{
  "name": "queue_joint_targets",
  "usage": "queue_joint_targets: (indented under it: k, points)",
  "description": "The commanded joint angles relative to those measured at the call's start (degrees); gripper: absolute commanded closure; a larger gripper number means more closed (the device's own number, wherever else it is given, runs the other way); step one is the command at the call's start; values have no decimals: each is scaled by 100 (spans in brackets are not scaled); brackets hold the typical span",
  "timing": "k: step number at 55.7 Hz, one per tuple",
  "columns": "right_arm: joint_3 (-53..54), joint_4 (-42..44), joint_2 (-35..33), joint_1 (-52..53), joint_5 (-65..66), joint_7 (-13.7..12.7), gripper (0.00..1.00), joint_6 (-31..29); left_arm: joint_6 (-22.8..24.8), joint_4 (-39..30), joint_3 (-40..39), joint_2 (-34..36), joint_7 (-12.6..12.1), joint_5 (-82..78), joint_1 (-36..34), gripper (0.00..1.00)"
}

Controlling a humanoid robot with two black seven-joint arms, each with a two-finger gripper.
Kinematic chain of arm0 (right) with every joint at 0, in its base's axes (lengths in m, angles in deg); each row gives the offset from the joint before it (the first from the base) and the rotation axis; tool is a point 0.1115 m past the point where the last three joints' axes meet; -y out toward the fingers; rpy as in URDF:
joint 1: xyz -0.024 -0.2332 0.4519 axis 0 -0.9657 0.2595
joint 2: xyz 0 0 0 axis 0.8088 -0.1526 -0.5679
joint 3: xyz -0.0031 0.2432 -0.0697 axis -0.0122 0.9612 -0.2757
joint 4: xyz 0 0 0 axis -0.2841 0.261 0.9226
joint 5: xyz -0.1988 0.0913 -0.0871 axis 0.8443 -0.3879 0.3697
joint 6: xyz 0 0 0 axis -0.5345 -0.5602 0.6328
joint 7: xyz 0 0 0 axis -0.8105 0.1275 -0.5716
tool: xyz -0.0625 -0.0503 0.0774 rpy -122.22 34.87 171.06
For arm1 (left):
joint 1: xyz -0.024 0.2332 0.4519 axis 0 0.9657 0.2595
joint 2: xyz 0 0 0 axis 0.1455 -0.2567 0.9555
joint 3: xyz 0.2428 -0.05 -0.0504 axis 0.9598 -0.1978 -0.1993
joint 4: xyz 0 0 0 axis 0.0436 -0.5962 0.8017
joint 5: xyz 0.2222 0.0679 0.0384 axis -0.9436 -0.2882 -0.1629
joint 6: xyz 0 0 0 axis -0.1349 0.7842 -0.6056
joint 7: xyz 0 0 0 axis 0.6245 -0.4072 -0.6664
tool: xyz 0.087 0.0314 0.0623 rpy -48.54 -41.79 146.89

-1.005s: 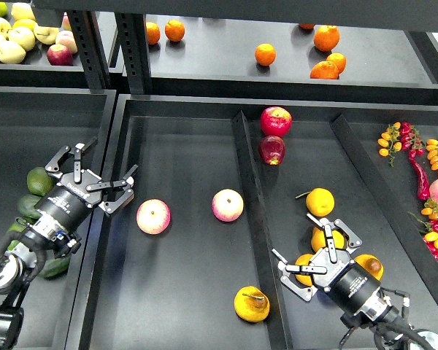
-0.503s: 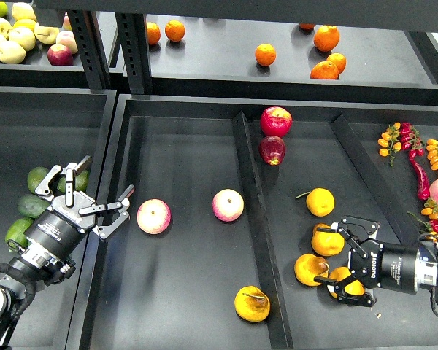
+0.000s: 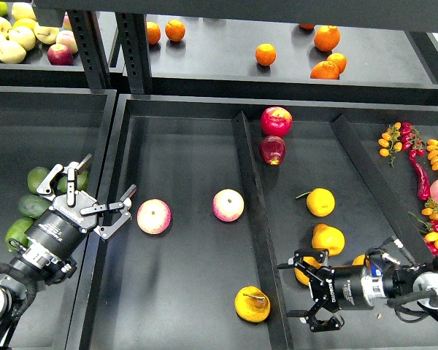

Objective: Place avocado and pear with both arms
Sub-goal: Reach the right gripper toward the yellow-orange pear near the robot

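I am observing both claws open and holding nothing. The right claw [image 3: 306,292] is lying low in the lower right of the frame, fingers spread wide and pointing toward the left. The pear [image 3: 252,304], yellow-orange with its brown stem on top, is sitting at the bottom centre, just left of that claw and beyond the black divider [image 3: 257,226] that is running between the two compartments. The right arm is plainly the nearer one to it.

The left claw [image 3: 98,197] is hovering at the left, fingers parted and pointing up and right over the bin rim. The darkest avocado [image 3: 33,205] is lying at the far left edge among lighter green avocados [image 3: 38,179], behind and below that claw, its long axis roughly level across the frame. I judge the left arm must draw back toward it.
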Motion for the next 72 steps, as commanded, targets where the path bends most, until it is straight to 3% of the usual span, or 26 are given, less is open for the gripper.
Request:
queue_joint_targets:
  k: [1,36,56,72]
  points:
    - [-85,192,179,-16,62,0,0,1,1,10,26,0,0,0,5,0]
    - [-173,1141,1049,63,317,0,5,1,1,-7,158,0,0,0,233,0]
    - [-94,1344,1268,55,317,0,22,1,1,-7,176,0,0,-9,233,0]
    - [-85,1449,1348,37,317,0,43,1,1,-7,167,0,0,-17,242,0]
